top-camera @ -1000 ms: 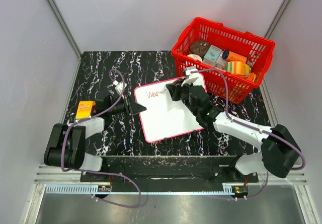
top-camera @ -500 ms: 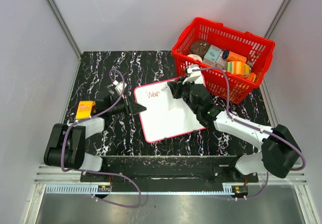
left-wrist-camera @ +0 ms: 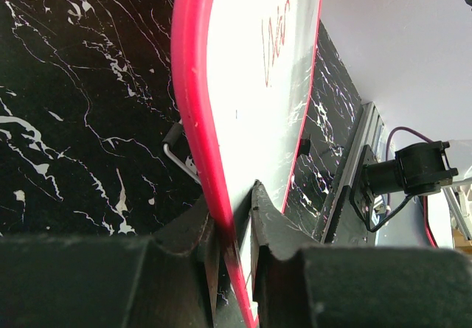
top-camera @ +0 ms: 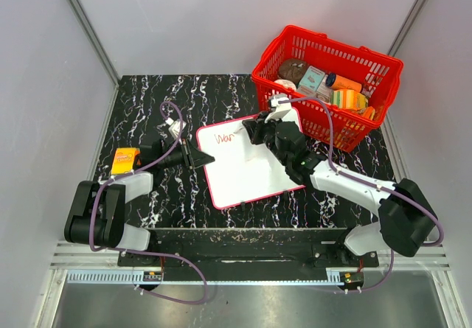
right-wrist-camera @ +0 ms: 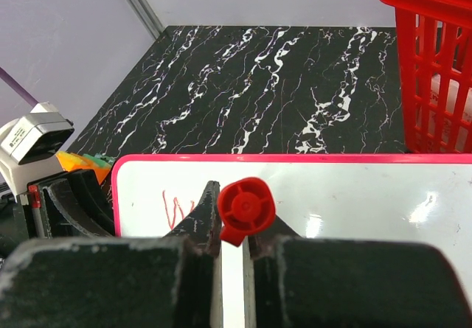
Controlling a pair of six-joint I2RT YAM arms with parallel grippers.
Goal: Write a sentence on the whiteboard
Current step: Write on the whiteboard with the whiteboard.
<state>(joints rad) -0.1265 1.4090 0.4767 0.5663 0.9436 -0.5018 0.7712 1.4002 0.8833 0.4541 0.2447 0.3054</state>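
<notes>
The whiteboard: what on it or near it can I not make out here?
- Tip of the marker: right wrist view, hidden behind its own red end; top view, under the right gripper.
- The word: right wrist view, partly hidden by the right gripper.
- Lower edge of the whiteboard: left wrist view, hidden by the left gripper.

Light is bright and even, falling from above; shadows on the tabletop [top-camera: 155, 99] are soft and faint. The whiteboard [right-wrist-camera: 354, 195] carries small white glints in the right wrist view. The left hand [left-wrist-camera: 230, 214] and right hand [right-wrist-camera: 232, 228] show dark and blurred at the bottom of their own views, the background sharper.
</notes>
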